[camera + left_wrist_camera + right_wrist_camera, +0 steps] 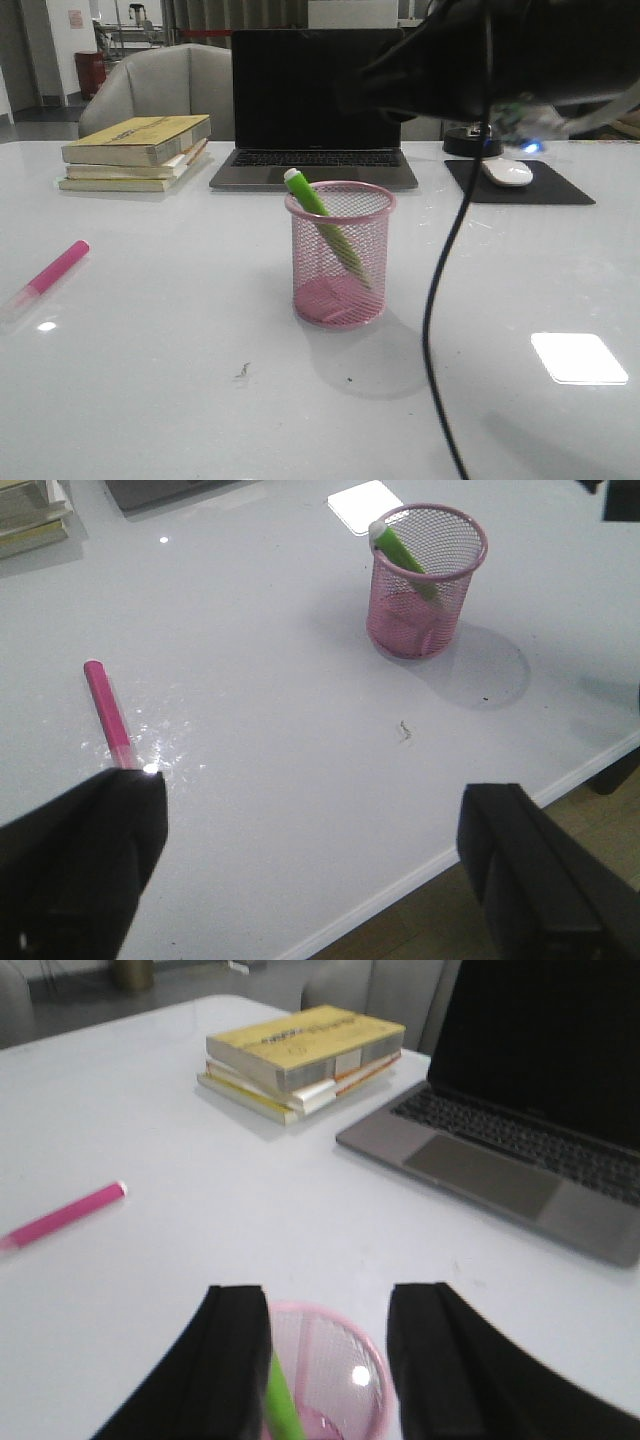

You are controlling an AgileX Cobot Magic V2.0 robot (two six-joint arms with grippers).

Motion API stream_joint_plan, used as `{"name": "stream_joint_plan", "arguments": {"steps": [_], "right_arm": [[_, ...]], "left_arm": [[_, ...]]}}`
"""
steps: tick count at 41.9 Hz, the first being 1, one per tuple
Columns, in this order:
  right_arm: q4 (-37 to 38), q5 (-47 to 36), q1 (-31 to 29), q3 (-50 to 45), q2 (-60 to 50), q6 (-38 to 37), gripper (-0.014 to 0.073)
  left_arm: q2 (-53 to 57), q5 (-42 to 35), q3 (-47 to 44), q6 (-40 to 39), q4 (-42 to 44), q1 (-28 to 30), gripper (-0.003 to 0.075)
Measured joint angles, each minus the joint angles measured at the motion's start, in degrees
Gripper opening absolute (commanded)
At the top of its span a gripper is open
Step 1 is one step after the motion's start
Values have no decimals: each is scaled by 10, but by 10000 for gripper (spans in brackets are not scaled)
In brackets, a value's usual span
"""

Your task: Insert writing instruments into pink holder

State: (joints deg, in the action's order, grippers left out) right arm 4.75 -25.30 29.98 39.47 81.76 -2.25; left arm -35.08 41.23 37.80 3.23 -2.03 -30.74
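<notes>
Above the pink holder (318,1380) the right gripper (328,1360) hangs spread and empty, the green marker (325,228) leaning inside, while the left gripper (310,870), also spread, faces the pink marker (108,714) lying flat on the table (180,400).

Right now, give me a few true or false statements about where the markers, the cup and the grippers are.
1. The green marker stands tilted inside the pink holder. True.
2. The pink marker is also in the holder. False: it lies flat on the table, off to the robot's left.
3. The right gripper is open above the holder. True.
4. The left gripper grips the pink marker. False: it is open and holds nothing.
5. The laptop is closed. False: its lid is up, the screen dark.
</notes>
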Motion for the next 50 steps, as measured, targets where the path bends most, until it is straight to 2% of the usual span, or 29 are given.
{"name": "stream_joint_plan", "arguments": {"steps": [4, 9, 14, 19, 26, 33, 40, 50], "right_arm": [[-2, 185, 0, 0, -88, -1, 403], [-6, 376, 0, 0, -185, -2, 403], [-21, 514, 0, 0, -264, -2, 403], [-36, 597, 0, 0, -322, -3, 403], [-42, 644, 0, 0, -360, -4, 403], [-42, 657, 0, 0, -366, -4, 403], [-42, 659, 0, -1, -366, -4, 403], [-43, 659, 0, -1, -366, -4, 403]], "left_arm": [[0, 0, 0, 0, 0, 0, 635], [-4, 1, 0, -14, 0, 6, 635], [-35, 10, 4, -26, 5, 30, 635], [-101, 24, 26, -28, 8, 72, 635], [-213, 26, 76, -28, 9, 141, 635], [-335, 25, 145, -28, 9, 195, 635], [-462, 23, 224, -32, 12, 216, 635], [-638, 21, 339, -32, 12, 216, 635]]}}
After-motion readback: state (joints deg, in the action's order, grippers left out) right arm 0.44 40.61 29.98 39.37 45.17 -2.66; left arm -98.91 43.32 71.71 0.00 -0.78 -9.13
